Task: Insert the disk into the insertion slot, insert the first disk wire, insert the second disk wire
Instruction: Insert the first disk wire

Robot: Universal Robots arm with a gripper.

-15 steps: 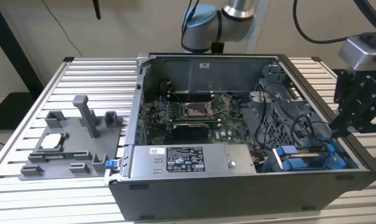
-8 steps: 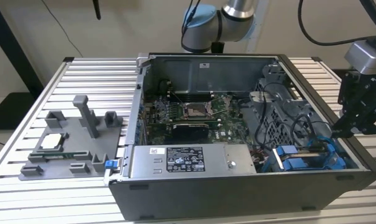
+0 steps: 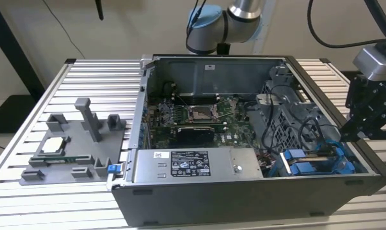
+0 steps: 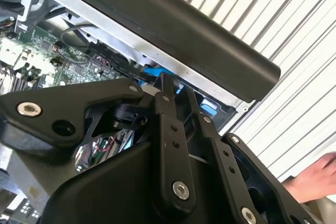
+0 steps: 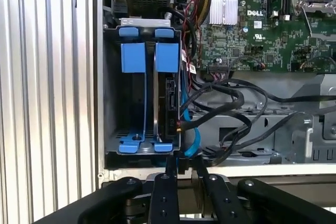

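An open computer case (image 3: 244, 201) is seen on a slatted metal table (image 3: 97, 81). The disk (image 5: 169, 106) is seated upright in the slot (image 5: 163, 23), a grey metal bay with blue fittings. In the exterior view the slot (image 3: 317, 163) lies in the near corner of the case, on the exterior view's right. Blue tabs of the disk's frame are seen at both ends of the disk in the first wrist view. A blue wire (image 5: 193, 135) is found just beside the connector edge of the disk and curves toward the gripper (image 5: 185, 162). Whether this wire is plugged in cannot be told. The gripper (image 3: 354, 130) is held at the right wall of the case, just beside the slot, and it is also seen in the second wrist view (image 4: 176, 85). The gripper's fingers are apart, but whether they are clamped on something cannot be told. Black wires (image 5: 231, 98) are spread between the slot and the motherboard (image 3: 193, 120). A silver power-supply box (image 3: 193, 163) is placed along the near wall. A grey holder (image 3: 71, 153) is laid on the table on the exterior view's left. A person's hand (image 4: 315, 179) is seen on the table outside the case.
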